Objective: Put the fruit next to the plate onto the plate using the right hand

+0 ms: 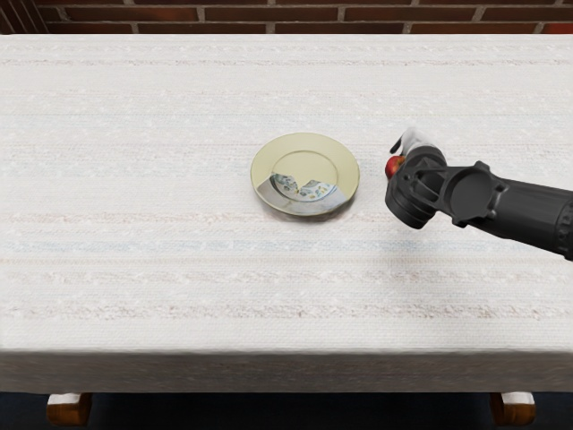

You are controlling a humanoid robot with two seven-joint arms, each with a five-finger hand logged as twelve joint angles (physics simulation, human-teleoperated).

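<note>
A shiny gold-rimmed plate lies flat near the middle of the table. To its right, a small red fruit shows only as a sliver. My right hand sits directly over it, and the arm's dark wrist covers most of the fruit. The right arm comes in from the right edge, with its black forearm stretched across the table. Whether the hand holds the fruit is hidden by the wrist. The fruit is a short gap away from the plate's right rim.
A white cloth-covered table fills the view, with a brick wall behind its far edge. The table's front edge runs along the bottom, with wooden feet below it.
</note>
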